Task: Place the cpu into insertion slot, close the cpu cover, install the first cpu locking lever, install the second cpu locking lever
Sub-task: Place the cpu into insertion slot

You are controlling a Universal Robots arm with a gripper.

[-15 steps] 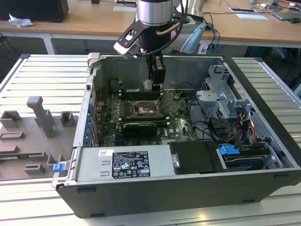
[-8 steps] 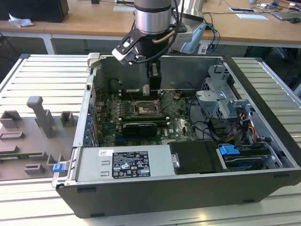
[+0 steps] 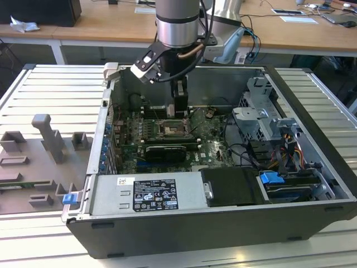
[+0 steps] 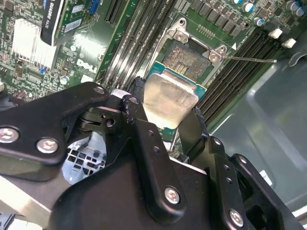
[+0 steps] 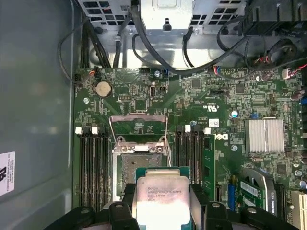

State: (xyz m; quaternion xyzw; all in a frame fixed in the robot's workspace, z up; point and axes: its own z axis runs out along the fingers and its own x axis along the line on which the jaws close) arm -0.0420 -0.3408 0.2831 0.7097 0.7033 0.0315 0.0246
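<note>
My gripper [image 4: 165,109] is shut on the cpu [image 4: 169,98], a flat silver-faced square with green edges, held by two black fingers [image 4: 138,93] on opposite sides. In the first wrist view the cpu [image 5: 160,199] hangs above and partly over the insertion slot [image 5: 135,165], which lies bare and dark between the memory slots. The cpu cover [image 5: 138,140] is swung open at one edge of the slot, and a thin wire lever [image 4: 249,60] sticks out sideways. In the exterior view the gripper [image 3: 179,107] reaches down into the open computer case, just above the slot [image 3: 170,129].
Long black memory slots [image 5: 93,167] flank the socket on both sides. A black graphics card [image 3: 163,152] lies near it, with a finned heatsink [image 5: 265,135] beside. Cables [image 3: 245,151], a drive cage [image 3: 262,114] and the power supply [image 3: 148,192] crowd the case. Grey fixtures [image 3: 47,139] stand outside.
</note>
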